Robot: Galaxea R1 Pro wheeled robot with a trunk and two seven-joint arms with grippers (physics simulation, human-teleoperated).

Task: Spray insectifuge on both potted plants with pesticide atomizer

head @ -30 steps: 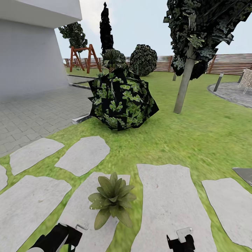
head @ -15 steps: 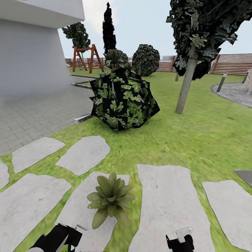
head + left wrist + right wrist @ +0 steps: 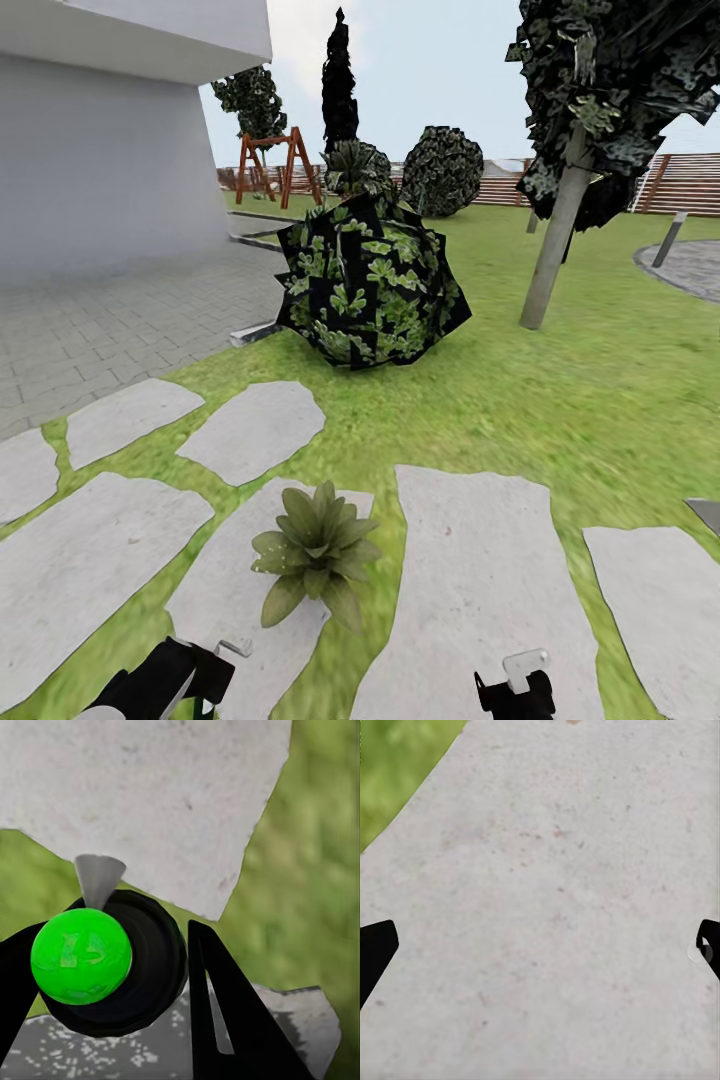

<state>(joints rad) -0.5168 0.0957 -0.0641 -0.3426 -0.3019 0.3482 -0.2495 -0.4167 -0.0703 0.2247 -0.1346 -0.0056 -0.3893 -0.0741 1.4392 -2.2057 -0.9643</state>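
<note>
The left gripper (image 3: 112,975) grips the sprayer (image 3: 105,964), the right gripper (image 3: 540,945) gapes wide – a badly aimed nozzle could miss the potted plant (image 3: 315,555) – wetting stone (image 3: 470,590)

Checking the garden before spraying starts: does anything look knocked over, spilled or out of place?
Nothing stands out. The potted plant sits upright on a stepping stone, leaves intact. The left gripper holds the atomizer with its green top; the right gripper hangs open over bare stone. The dark shrub and tree stand normally.
</note>
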